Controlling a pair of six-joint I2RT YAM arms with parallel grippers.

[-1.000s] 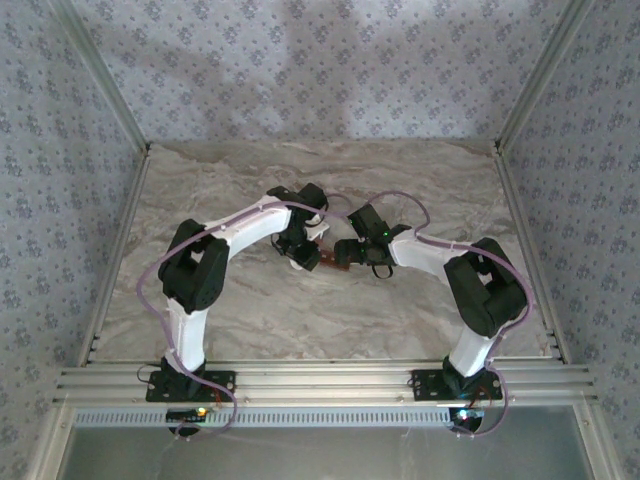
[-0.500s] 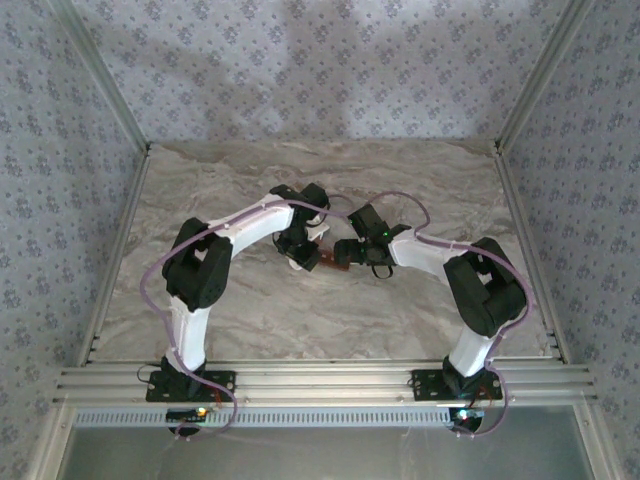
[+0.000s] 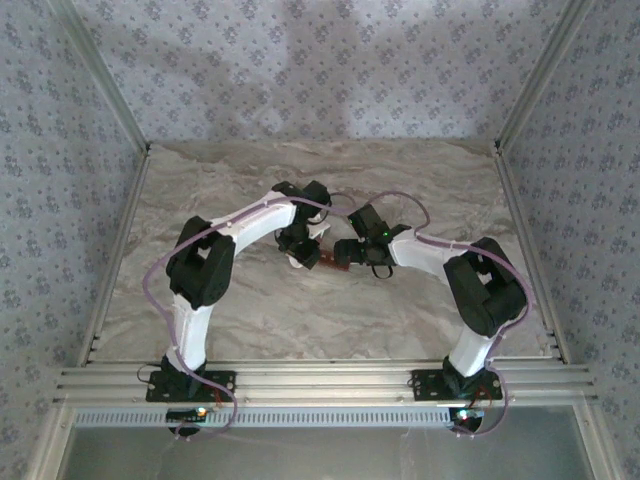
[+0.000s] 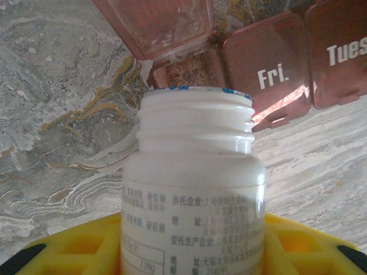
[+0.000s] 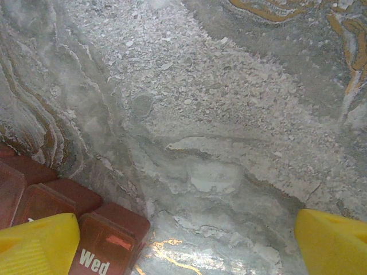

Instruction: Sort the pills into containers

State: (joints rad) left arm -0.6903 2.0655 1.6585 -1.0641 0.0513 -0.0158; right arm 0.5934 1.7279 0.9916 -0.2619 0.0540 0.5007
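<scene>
We clamp white bottle (image 4: pixel 195 172) in left gripper (image 4: pixel 192 243), mouth aimed at open compartment (image 4: pixel 183 69) of containers (image 4: pixel 269 69), centre of table (image 3: pixel 250 320). Right gripper (image 5: pixel 183 240) gapes empty at Wed cell (image 5: pixel 106 246). Strip looks light, stiff, slippery, so we'd pin its ends.

Your left gripper (image 4: pixel 192 252) holds the white bottle (image 4: pixel 195 183) between its yellow fingers (image 4: pixel 80 249); the bottle is uncapped, with the printed label facing the camera and the threaded neck pointing at the containers (image 4: pixel 269 94). Just past the bottle's mouth one compartment (image 4: pixel 189 69) stands open with its clear reddish lid (image 4: pixel 155 23) flipped up, and you cannot tell what is inside from the mottled brown. To its right the lids marked "Fri." (image 4: pixel 266 51) and "Tues" (image 4: pixel 341 51) lie shut, all on the marble table (image 4: pixel 57 114).
</scene>
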